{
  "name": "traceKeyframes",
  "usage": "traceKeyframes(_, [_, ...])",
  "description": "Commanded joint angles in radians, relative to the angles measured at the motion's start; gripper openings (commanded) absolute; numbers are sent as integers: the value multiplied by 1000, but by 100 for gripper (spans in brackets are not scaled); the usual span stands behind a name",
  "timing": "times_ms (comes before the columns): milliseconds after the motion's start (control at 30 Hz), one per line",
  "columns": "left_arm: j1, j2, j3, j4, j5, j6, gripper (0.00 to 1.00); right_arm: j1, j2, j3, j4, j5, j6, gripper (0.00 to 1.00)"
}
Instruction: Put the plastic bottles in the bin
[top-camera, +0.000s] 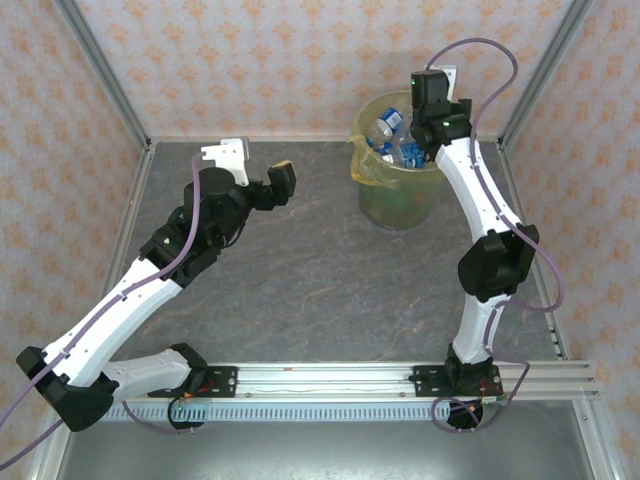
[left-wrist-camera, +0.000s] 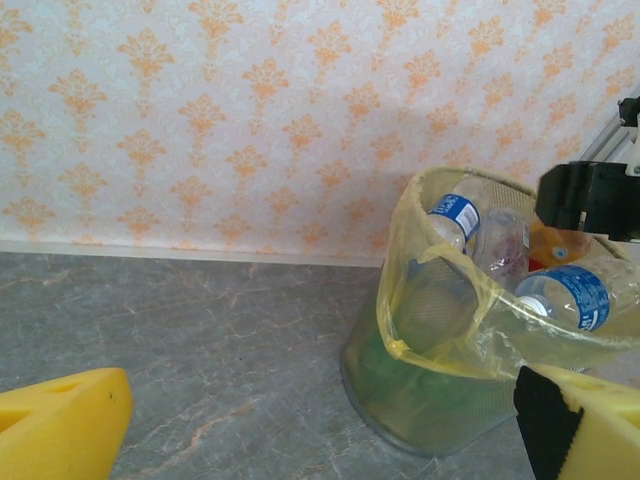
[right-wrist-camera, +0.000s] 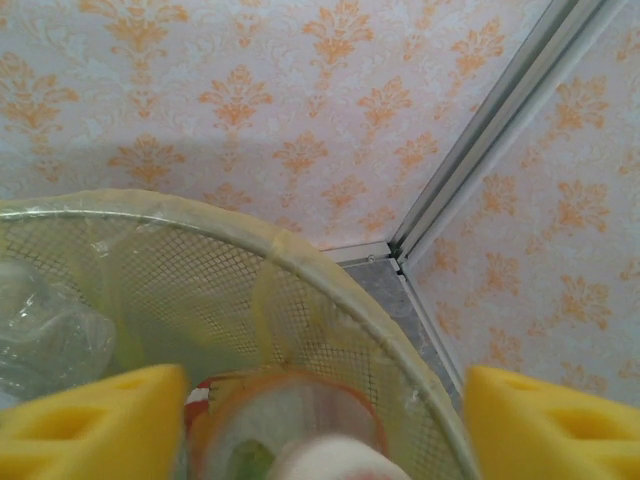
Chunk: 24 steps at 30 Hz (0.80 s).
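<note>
The right gripper (right-wrist-camera: 325, 425) holds its jaws open over the bin (right-wrist-camera: 210, 245), a blurry orange-labelled bottle (right-wrist-camera: 285, 405) between them. The left gripper (left-wrist-camera: 320, 430) is open too, empty. Blue-labelled bottles (left-wrist-camera: 572, 296) lie in the bin (writing too small to read).

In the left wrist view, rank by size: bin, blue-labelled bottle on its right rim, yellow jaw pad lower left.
Largest: bin.
Then yellow jaw pad and blue-labelled bottle: look alike, both cropped, pad nearer the camera.

One bin (top-camera: 400, 207), at least four bottles (left-wrist-camera: 571, 296) inside, two arms (top-camera: 135, 292)
</note>
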Motion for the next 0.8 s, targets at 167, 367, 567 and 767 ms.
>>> traceKeyframes(167, [13, -32, -22, 23, 10, -7, 99, -10, -54, 93, -54, -215, 84, 92])
traceKeyframes(367, [24, -38, -43, 26, -14, -21, 99, -19, -58, 162, -77, -309, 160, 92])
traceKeyframes(567, [80, -36, -86, 25, -102, -40, 99, -23, -233, -38, 28, -376, 242, 97])
traceKeyframes(767, [202, -50, -147, 0, -113, -46, 99, -30, -558, -489, 229, -396, 284, 100])
